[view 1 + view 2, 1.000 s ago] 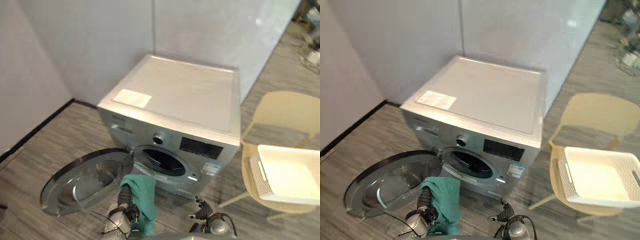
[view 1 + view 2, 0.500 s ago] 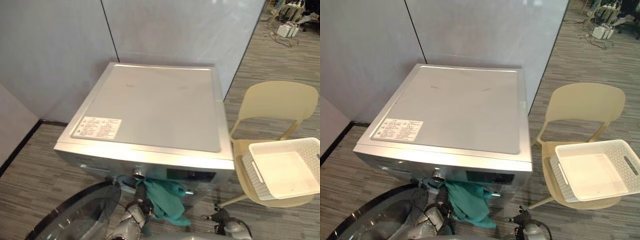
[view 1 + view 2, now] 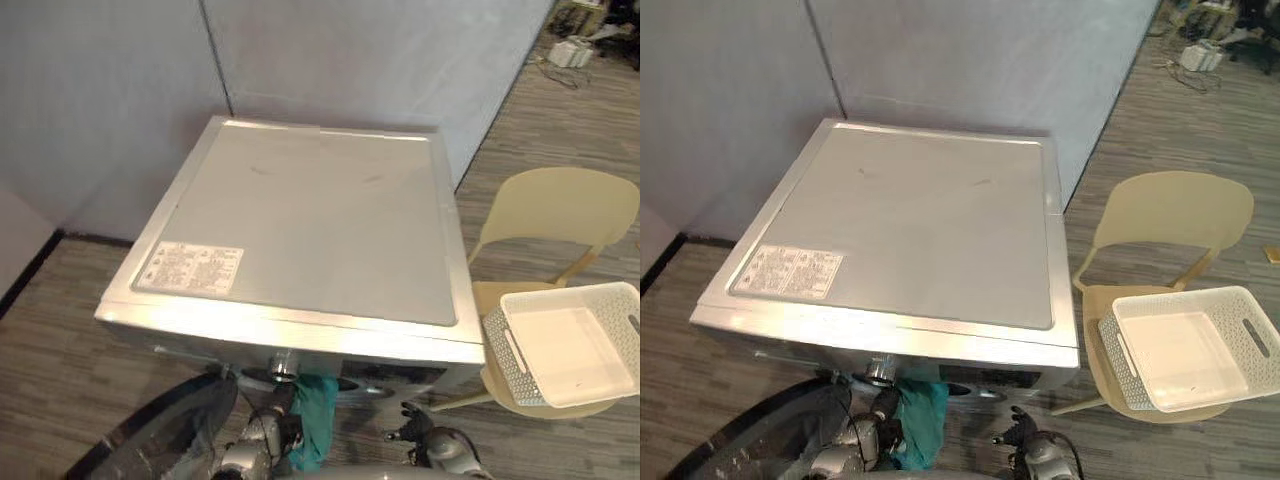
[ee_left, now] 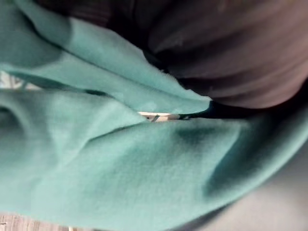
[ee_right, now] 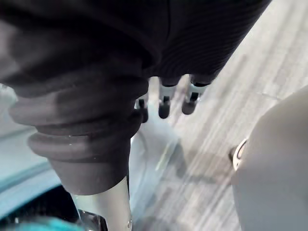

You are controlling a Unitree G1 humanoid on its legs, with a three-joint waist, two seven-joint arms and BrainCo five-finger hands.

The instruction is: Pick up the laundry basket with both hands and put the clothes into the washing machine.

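**Head views.** Locate the washing machine at centre, seen from above, with grey wall panels behind it. Its round door stands open, swung out low on the left side. Locate the teal cloth at the machine's front, hanging just below the front edge and beside the control knob. The drum opening shows only as a narrow dark sliver below the front edge, so you cannot tell whether any of the cloth is inside. The left hand touches the cloth's left side. The right hand hangs low to the right of the cloth and apart from it, above the wood-pattern floor. The white laundry basket rests on the seat of the beige chair, to the right of the machine and well apart from both hands.

**Left wrist view.** The teal cloth lies in folds across the hand, next to its dark ribbed cover. This hand is grasping the cloth.

**Right wrist view.** The fingers hang loose past the dark cover, relaxed, with nothing in them. The floor shows beyond them. A strip of the teal cloth appears at one corner.
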